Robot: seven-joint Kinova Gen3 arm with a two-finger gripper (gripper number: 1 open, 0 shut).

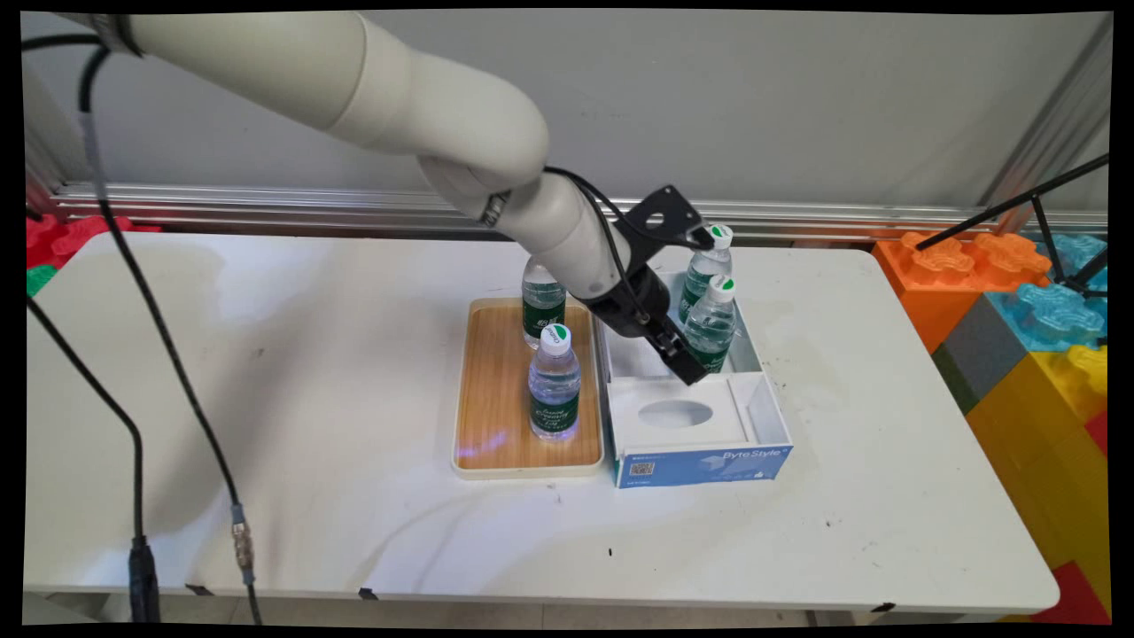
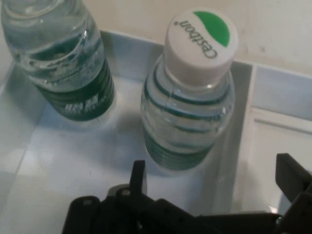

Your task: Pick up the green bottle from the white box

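The white bench (image 1: pixel 310 399) is carrying everything, and toy blocks in orange, blue and yellow (image 1: pixel 1019 301) are standing past its right edge. Near the middle of the bench a wooden tray (image 1: pixel 496 408) is lying, and a white box with a blue front (image 1: pixel 700 443) is lying just beside it, on the tray's right side. The box is showing an open compartment toward the far edge of the bench and a white insert with an oval hole toward the near edge.

The arm is reaching down from the upper left, and the hand (image 1: pixel 687 359) is hanging just above the box, over the divide between the open compartment and the insert. Its fingers are spread apart and are holding nothing; in the hand view they are standing on both sides of the picture with free space between them.

Two water bottles are standing upright in this compartment. The near box bottle (image 1: pixel 711 323) is just beside the hand, and I cannot tell if they are touching. The far box bottle (image 1: pixel 706 270) is standing behind it. Two more are standing on the tray: the near tray bottle (image 1: pixel 555 383) at the middle, and the far tray bottle (image 1: pixel 542 306) at the tray's far edge, partly hidden by the arm.
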